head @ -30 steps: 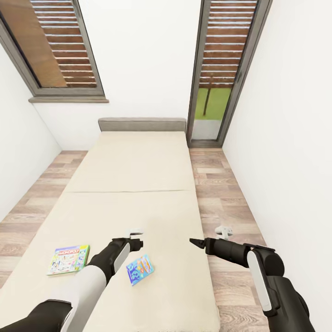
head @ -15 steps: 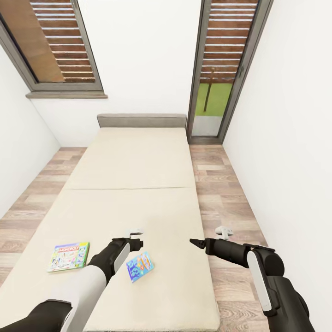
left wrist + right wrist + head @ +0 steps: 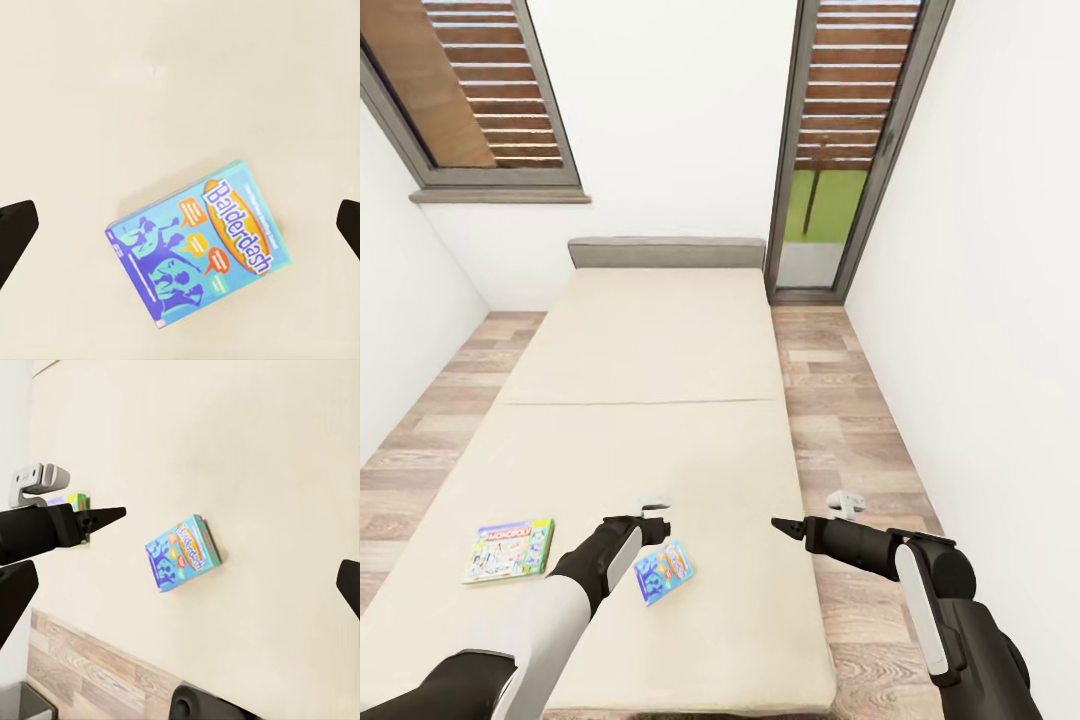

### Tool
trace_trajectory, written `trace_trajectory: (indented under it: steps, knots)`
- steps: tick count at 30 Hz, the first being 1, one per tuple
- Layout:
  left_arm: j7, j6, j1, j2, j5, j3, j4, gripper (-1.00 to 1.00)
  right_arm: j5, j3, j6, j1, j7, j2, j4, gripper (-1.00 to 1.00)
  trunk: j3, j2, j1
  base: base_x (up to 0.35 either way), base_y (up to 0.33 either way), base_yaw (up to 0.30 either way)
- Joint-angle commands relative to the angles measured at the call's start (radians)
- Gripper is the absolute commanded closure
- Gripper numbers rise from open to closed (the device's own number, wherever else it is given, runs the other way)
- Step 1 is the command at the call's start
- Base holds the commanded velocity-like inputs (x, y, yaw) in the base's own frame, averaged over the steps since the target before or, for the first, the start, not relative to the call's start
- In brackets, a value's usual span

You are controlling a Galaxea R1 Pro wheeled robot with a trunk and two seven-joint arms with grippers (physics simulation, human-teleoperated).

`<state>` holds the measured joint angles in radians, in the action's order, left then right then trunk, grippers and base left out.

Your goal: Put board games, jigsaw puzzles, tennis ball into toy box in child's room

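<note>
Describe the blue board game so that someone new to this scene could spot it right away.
Start at the long beige bed. Near its foot, just below the left gripper, lies the blue board game. It is smaller than the green-and-white Monopoly box and reads "Balderdash".

Both arms reach forward, bent at the elbow. The left hand (image 3: 653, 517) points downward, its dark fingers (image 3: 15, 225) spread wide with nothing between them. The right hand (image 3: 788, 526) is tilted down, pointing inward toward the left, its fingers (image 3: 15, 585) likewise wide apart and empty.

Beige bed (image 3: 650, 400), plank floor (image 3: 840, 420); white walls (image 3: 670, 130)
</note>
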<state>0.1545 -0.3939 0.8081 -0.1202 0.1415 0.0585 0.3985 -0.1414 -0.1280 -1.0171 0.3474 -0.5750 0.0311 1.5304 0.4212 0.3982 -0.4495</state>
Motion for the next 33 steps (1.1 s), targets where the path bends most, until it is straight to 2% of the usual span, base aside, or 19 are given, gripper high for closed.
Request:
trace_trajectory:
  steps: [1, 33]
  knots:
    - [0.008, -0.005, 0.0, 0.001, 0.01, 0.006, 0.002, -1.0, -0.005, -0.002, -0.008, 0.001, 0.0, 0.001, 0.001, -1.0, 0.003, 0.002, 0.0, 0.0, 0.0, 0.0]
    - [0.007, -0.005, 0.0, 0.001, 0.01, 0.007, 0.002, -1.0, 0.0, -0.002, -0.006, 0.0, 0.005, 0.001, -0.001, -1.0, 0.056, 0.002, 0.0, 0.0, 0.0, 0.0]
